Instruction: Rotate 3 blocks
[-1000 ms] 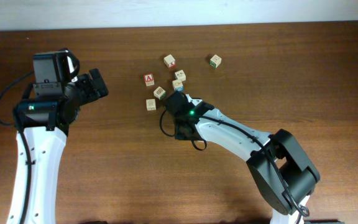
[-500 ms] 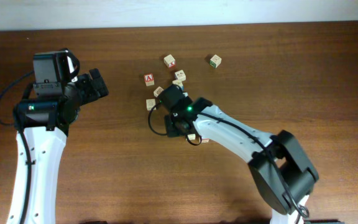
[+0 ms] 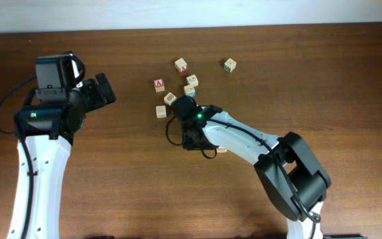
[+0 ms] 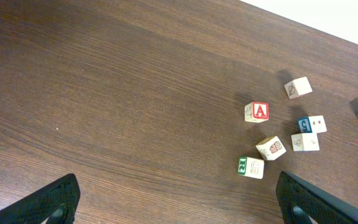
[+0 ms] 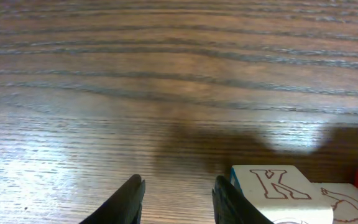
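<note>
One block (image 4: 258, 112) reads A, another block (image 5: 271, 185) K; left fingers (image 4: 50, 200), right fingers (image 5: 129, 202) stand parted.

Arm links (image 3: 35, 172): white shells, black joints.
Cables (image 3: 8, 95): black loops behind jaws.
Indicator (image 3: 198, 117): green light behind jaws.
Fingers (image 5: 129, 199): black.

Over wood table (image 4: 104, 81), left hand (image 4: 179, 202) wide open; blocks (image 4: 271, 147) clustered at R, incl. red-A block (image 4: 260, 111).

Your dark wood-grain worktop (image 3: 323, 73) carries scattered alphabet cubes (image 3: 170, 98). From the red-framed A block (image 3: 158, 85), most cluster close on its right; a green-lettered cube (image 3: 229, 64) sits well apart, further right.
</note>
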Tool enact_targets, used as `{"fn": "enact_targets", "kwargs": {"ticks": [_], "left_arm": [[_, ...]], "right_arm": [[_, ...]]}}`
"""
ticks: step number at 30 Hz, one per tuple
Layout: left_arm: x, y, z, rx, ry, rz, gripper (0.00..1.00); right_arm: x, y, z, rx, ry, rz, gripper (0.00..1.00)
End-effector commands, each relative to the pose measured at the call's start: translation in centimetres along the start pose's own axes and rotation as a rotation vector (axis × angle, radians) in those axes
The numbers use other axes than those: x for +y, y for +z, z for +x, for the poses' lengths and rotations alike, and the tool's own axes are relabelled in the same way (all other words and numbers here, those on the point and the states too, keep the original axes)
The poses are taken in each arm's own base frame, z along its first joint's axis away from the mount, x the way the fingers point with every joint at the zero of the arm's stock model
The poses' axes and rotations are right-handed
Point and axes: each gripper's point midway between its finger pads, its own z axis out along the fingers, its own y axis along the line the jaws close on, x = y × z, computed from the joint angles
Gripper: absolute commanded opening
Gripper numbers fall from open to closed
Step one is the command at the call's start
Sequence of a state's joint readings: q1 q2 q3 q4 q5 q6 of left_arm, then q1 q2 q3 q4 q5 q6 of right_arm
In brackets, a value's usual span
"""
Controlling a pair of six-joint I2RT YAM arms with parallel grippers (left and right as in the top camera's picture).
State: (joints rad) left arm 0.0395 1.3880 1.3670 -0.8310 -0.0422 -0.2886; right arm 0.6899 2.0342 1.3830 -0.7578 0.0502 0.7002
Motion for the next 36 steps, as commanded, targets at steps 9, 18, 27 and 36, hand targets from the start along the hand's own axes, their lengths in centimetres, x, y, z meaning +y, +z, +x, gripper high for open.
{"fn": "enact_targets", "kwargs": {"ticks": [9,18,27,36], "left_arm": [[0.2,-0.1,-0.5,-0.011,-0.013,-0.009,0.99],[0.1,-0.1,-0.6,-0.012,-0.013,-0.009,0.99],[0.1,-0.1,-0.6,-0.012,-0.013,-0.009,0.99],[0.1,-0.1,-0.5,-0.012,-0.013,-0.009,0.99]], "right_arm": [[0.9,-13.0,-2.9,-0.134,-0.119,-0.109,0.38],[-5.1,-7.9,5.3,0.136,-0.069,0.012,0.22],[-8.1,-2.6,4.8,0.208,0.02,0.002,0.13],[-8.0,-1.9,3.0,0.167,0.015,-0.051,0.12]]}}
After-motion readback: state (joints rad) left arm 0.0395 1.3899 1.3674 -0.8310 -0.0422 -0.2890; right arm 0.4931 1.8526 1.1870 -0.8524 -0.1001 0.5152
